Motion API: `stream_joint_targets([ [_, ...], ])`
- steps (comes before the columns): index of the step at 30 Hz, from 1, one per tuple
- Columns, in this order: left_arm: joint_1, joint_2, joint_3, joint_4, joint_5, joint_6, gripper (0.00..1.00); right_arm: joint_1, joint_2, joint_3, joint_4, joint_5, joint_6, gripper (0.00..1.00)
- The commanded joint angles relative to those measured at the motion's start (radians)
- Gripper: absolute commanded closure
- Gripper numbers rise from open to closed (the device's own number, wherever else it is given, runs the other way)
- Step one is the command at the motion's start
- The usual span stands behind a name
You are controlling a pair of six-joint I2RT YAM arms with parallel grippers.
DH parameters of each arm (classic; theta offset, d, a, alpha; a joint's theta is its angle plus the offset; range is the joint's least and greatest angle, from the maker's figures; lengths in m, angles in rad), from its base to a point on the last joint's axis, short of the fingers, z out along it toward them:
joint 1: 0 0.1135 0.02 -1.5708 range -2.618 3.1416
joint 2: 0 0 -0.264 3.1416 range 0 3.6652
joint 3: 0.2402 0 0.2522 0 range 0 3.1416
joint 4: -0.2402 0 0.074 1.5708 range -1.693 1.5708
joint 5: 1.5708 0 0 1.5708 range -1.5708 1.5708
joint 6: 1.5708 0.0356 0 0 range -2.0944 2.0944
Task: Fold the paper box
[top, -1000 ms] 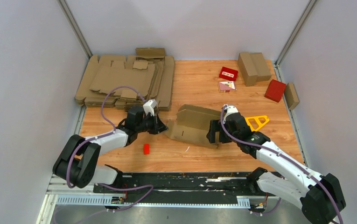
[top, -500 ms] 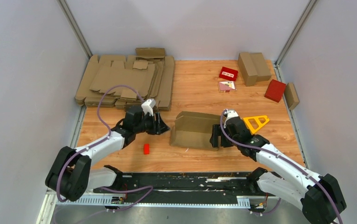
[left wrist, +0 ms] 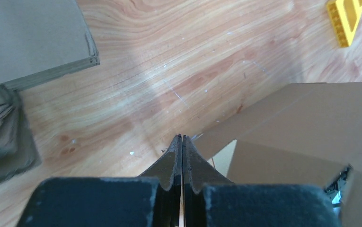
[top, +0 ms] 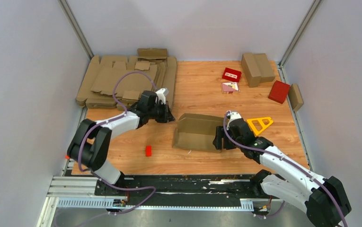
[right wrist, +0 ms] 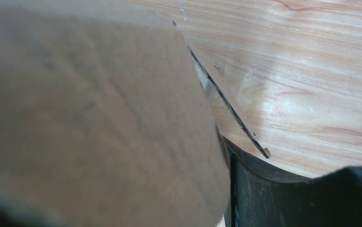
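Box (top: pixel 195 132): partly folded, lying open-topped near the middle of the table (top: pixel 202 90), rear wall standing, left end open. Left gripper (top: pixel 169 116): jaws pressed fully together with nothing between them; the tips point toward the box's far left corner, near it but apart from it, with bare wood beneath them. Right gripper (top: pixel 218 138): set against the box's right end and touching the cardboard. The right wrist view is mostly filled by a blurred cardboard panel close to the lens, with one black finger (right wrist: pixel 264 198) showing beside the panel's edge. The other finger is hidden, so it cannot be told whether the jaws are clamped on the panel. Yellow frame (top: pixel 260 124): flat on the table just right of the right gripper. Red piece (top: pixel 148 150): on the wood to the near left of the box, apart from it. Blanks (top: pixel 127 82): stacked flat at the far left corner, behind the left gripper.
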Motion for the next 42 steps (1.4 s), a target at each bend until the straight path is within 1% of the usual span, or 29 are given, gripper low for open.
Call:
stream_joint_targets([
  [1,-0.009,0.115,0.111,-0.033,0.111,0.044,1.0,0.0,0.009,-0.007,0.041,-0.017,0.022,0.34],
  [4,-0.021,0.164,0.141,-0.055,0.175,0.062,1.0,-0.001,0.014,-0.011,0.042,-0.018,0.023,0.36],
  [9,-0.054,0.197,0.167,-0.143,0.204,0.103,1.0,-0.001,0.034,-0.008,0.038,-0.018,0.03,0.39],
  [11,-0.062,0.187,0.158,-0.157,0.199,0.1,1.0,-0.001,0.04,-0.009,0.04,-0.009,0.035,0.45],
  [17,-0.07,0.167,0.158,-0.218,0.176,0.102,1.0,-0.001,0.055,-0.01,0.052,0.001,0.052,0.71],
  [23,-0.08,0.161,0.158,-0.233,0.164,0.076,1.0,-0.001,0.071,0.007,0.029,0.038,0.066,0.88],
  [26,-0.079,0.14,0.151,-0.244,0.138,0.06,1.0,-0.001,0.069,0.014,0.017,0.057,0.077,0.91],
  [28,-0.08,0.123,0.144,-0.253,0.11,0.05,1.0,-0.002,0.064,0.013,0.015,0.07,0.086,0.95],
  [30,-0.08,0.108,0.135,-0.257,0.09,0.044,1.0,-0.001,0.056,0.011,0.018,0.073,0.093,0.96],
  [38,-0.08,0.062,0.096,-0.255,0.111,0.037,1.0,0.0,0.042,0.024,-0.013,0.115,0.08,0.95],
  [42,-0.085,0.069,0.089,-0.258,0.15,0.043,1.0,0.002,0.053,0.044,-0.029,0.135,0.081,0.95],
])
